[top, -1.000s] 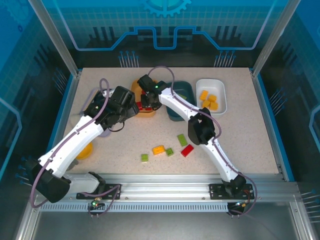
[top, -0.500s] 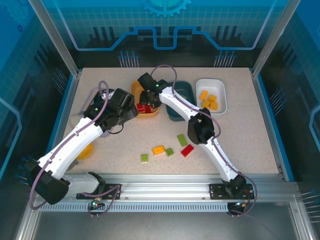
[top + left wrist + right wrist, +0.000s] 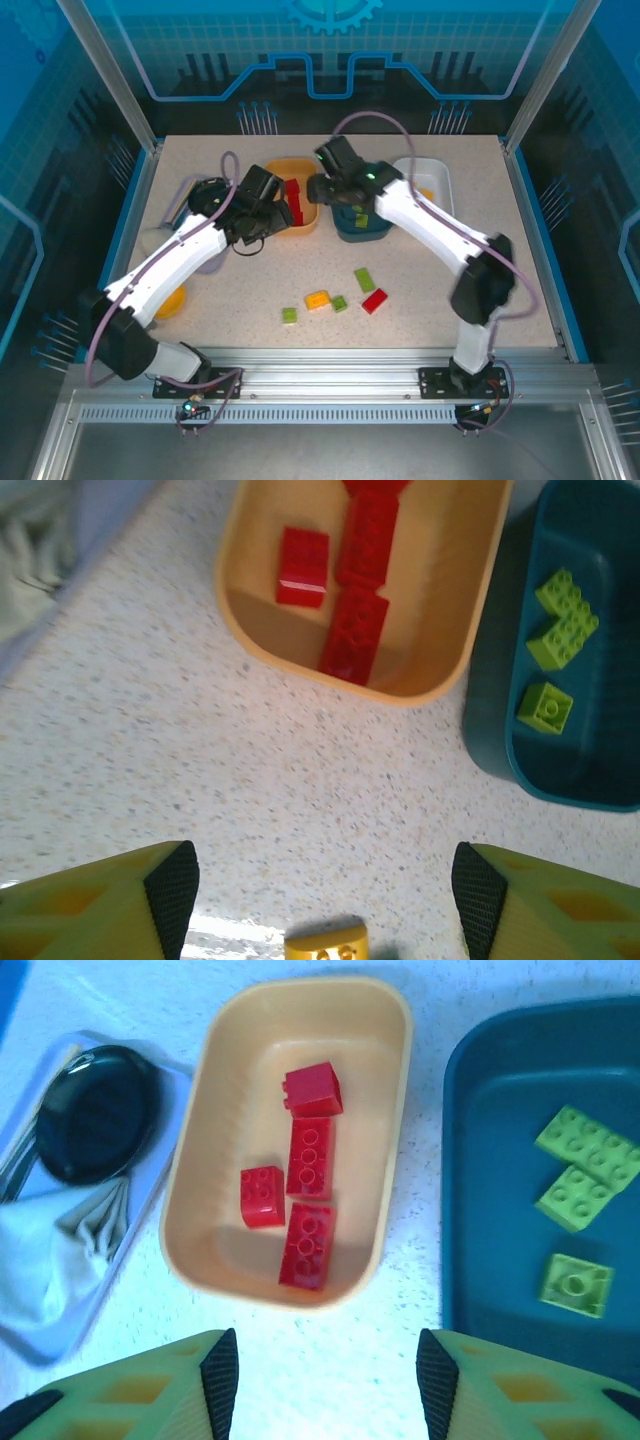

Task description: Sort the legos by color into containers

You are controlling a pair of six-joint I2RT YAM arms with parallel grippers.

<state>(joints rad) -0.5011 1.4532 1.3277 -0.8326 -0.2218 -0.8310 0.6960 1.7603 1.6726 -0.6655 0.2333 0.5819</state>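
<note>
The orange tub (image 3: 281, 170) holds several red legos (image 3: 309, 1158). Beside it, the teal tub (image 3: 480, 1140) holds three light green legos (image 3: 585, 1150). The right arm partly covers the white tub (image 3: 440, 178). Loose on the table lie a green oblong brick (image 3: 364, 279), a red one (image 3: 374, 301), a yellow-orange one (image 3: 317, 298) and two small green ones (image 3: 339, 303). My left gripper (image 3: 270, 208) (image 3: 325, 890) hangs open at the orange tub's near left corner, and a yellow-orange piece (image 3: 325, 945) shows at the frame's bottom edge between its fingers. My right gripper (image 3: 322, 188) (image 3: 328, 1385) is open above the gap between the orange and teal tubs.
A clear tray (image 3: 60, 1290) with a black round plate (image 3: 95, 1110) and a crumpled cloth stands left of the orange tub. A small yellow-orange bowl (image 3: 168, 301) sits near the left arm's lower link. The two grippers are close together at the orange tub.
The right arm has swung right, off the orange tub toward the teal one, its elbow now far right. The left gripper has moved down toward the orange tub.
</note>
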